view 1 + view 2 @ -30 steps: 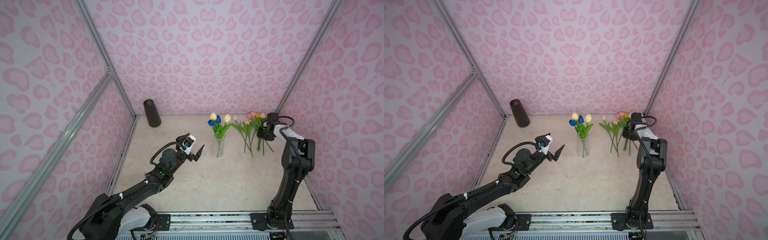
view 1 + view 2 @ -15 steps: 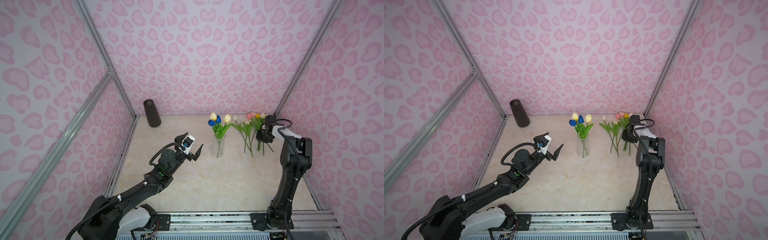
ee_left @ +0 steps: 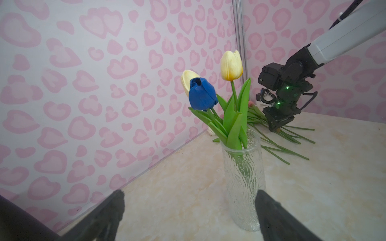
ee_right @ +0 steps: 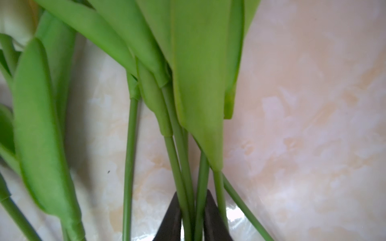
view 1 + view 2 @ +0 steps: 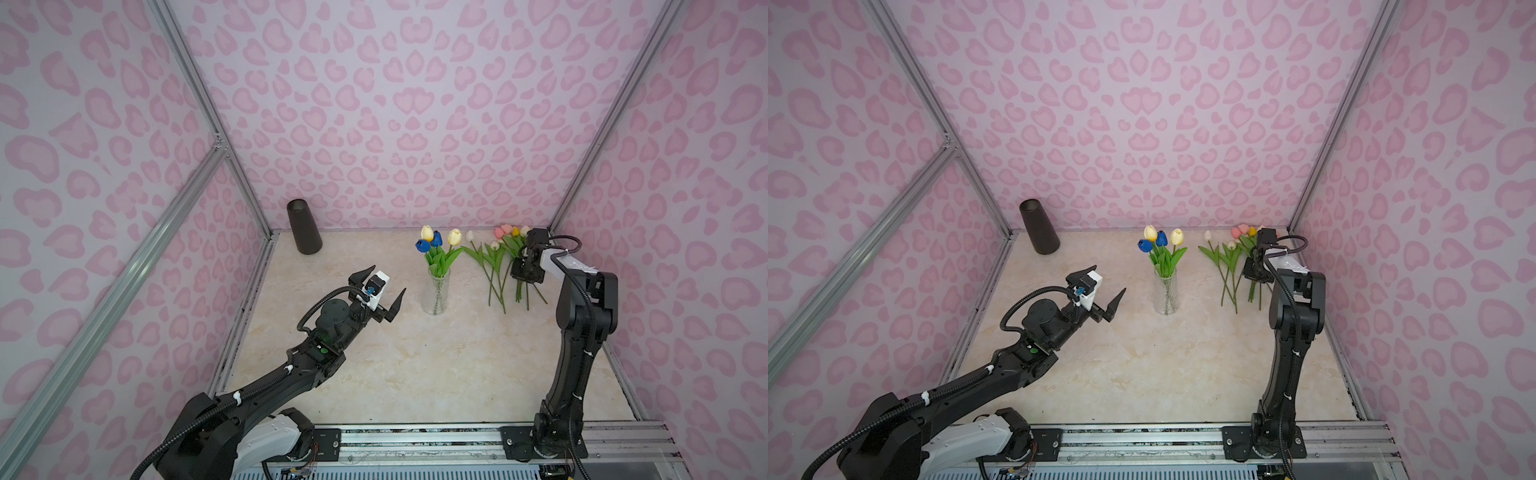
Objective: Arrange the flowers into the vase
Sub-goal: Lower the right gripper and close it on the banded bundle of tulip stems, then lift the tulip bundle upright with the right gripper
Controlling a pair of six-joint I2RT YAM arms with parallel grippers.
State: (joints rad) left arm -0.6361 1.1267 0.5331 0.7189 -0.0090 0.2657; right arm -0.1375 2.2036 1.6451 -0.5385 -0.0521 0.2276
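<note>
A clear ribbed glass vase stands mid-table and holds several tulips with blue, yellow and cream heads. More flowers lie loose on the table at the back right, heads toward the wall. My right gripper points down onto their stems. In the right wrist view its jaws press on three green stems. My left gripper hovers wide open left of the vase, empty.
A dark cone-shaped vessel stands in the back left corner. Pink patterned walls close three sides, with a metal post near the loose flowers. A metal rail with both arm bases runs along the front edge.
My right gripper has dropped a little onto the loose stems and its jaws have narrowed around them. The left arm has hardly moved.
</note>
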